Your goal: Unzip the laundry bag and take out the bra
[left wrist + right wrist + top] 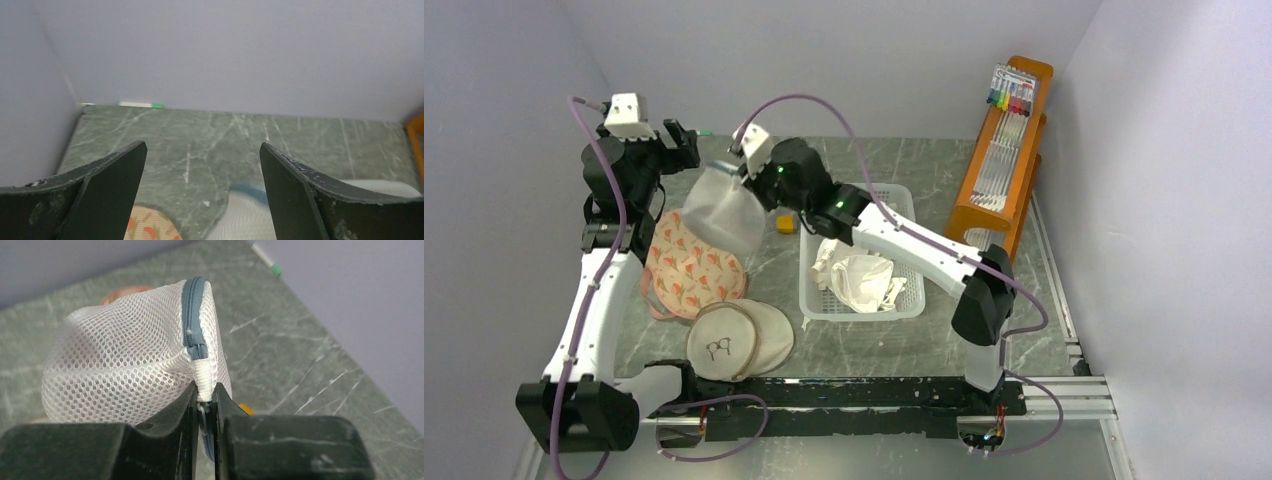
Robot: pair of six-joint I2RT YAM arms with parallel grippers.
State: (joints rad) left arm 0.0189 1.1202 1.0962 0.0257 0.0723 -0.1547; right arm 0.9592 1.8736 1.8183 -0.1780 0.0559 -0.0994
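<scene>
Beige and round, nearest my bases, a pouch (721,343) with a glasses print lies left of the white basket (861,312). Just beyond it, also left of the basket, sits a flower-patterned pad (689,265). Pale garments (859,280) are heaped inside the basket. Past the basket's far left corner lies a small orange object (785,223). Left of that corner hangs the laundry bag (125,365), raised above the table. My right gripper (204,407) is squeezed narrow on the white tab at the end of its grey-blue zipper (192,315) — the stretch I can see is closed. Farther left of the basket, my left gripper (202,155) hovers spread wide, holding nothing. A wooden rack (1004,160) stands right of the basket, at the back.
</scene>
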